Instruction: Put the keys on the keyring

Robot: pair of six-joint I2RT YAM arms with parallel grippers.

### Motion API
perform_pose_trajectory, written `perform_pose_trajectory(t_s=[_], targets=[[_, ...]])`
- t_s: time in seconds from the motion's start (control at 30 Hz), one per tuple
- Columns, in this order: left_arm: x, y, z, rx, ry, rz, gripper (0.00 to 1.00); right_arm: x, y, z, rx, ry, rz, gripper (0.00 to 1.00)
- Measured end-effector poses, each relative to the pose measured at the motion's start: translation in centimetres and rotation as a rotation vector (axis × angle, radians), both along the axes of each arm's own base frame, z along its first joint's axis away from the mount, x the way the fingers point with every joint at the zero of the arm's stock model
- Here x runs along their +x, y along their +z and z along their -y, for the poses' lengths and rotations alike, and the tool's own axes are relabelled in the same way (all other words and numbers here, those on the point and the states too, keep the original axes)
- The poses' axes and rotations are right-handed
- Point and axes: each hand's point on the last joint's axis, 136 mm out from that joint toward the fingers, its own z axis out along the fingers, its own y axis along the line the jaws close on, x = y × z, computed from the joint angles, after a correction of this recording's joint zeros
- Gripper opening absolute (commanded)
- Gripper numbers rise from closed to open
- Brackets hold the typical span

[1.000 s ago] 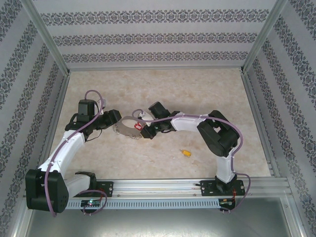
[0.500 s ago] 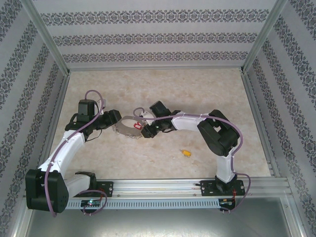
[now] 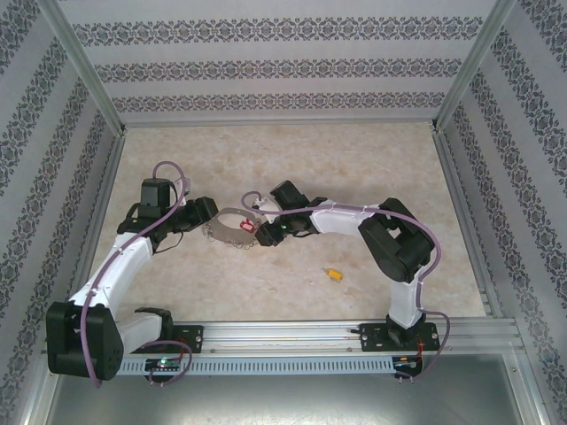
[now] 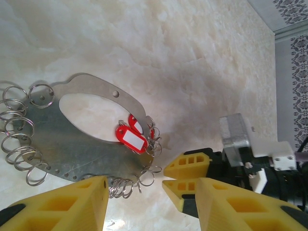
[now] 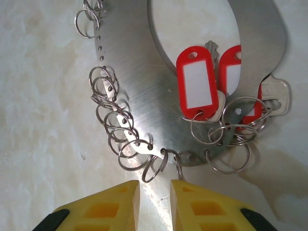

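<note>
Key status: tiny yellow-orange key-shaped piece (image 3: 333, 275) lies loose on the beige marbled tabletop (image 3: 354, 168), in front of the right arm's elbow and well apart from both grippers.

Keyring (image 3: 217, 235) is a flat brushed-metal oval plate with a big oval cutout. Small holes run along its edge and carry many silvery split rings (image 5: 113, 120). It lies flat on the tabletop between the two grippers. Red plastic tags with white inserts (image 5: 197, 86) hang on rings at the end nearer the right gripper, partly over the cutout. A silvery key head (image 5: 275, 94) pokes out beside them.

Right gripper (image 5: 154, 190): yellow fingers narrow, small gap, nothing between them. Tips sit just short of the plate edge, lined up with one split ring (image 5: 155, 166). Can't tell whether they touch it.

Left gripper (image 4: 151, 192): yellow fingers about half spread, nothing clamped. It hovers at the other end of the keyring (image 4: 57, 139), with a few edge rings showing in the gap. The left wrist view also catches the right gripper (image 4: 185, 175) just beside the tags (image 4: 131, 138).
</note>
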Motion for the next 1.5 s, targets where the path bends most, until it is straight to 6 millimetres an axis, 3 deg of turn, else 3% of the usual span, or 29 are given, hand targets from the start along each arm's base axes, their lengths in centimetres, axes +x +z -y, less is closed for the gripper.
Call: perform_pose_trajectory(t_s=[0.43, 1.1, 1.17, 1.3, 1.5], targets=[[0.0, -0.1, 0.0, 0.0, 0.0, -0.004, 0.52, 0.1, 0.1, 0.2, -0.006, -0.008, 0.008, 0.24], [-0.1, -0.3, 0.0, 0.0, -0.001, -0.008, 0.52, 1.0, -2.1, 0.8, -0.03, -0.046, -0.02, 0.28], [-0.1, -0.3, 0.0, 0.001, 0.0, -0.008, 0.52, 1.0, -2.3, 0.7, -0.032, -0.048, -0.024, 0.25], [-0.1, -0.3, 0.0, 0.001, 0.0, -0.008, 0.52, 1.0, -2.6, 0.7, -0.033, -0.053, -0.031, 0.12], [-0.1, -0.3, 0.0, 0.002, -0.001, -0.007, 0.52, 1.1, -2.4, 0.5, -0.021, -0.048, -0.022, 0.08]])
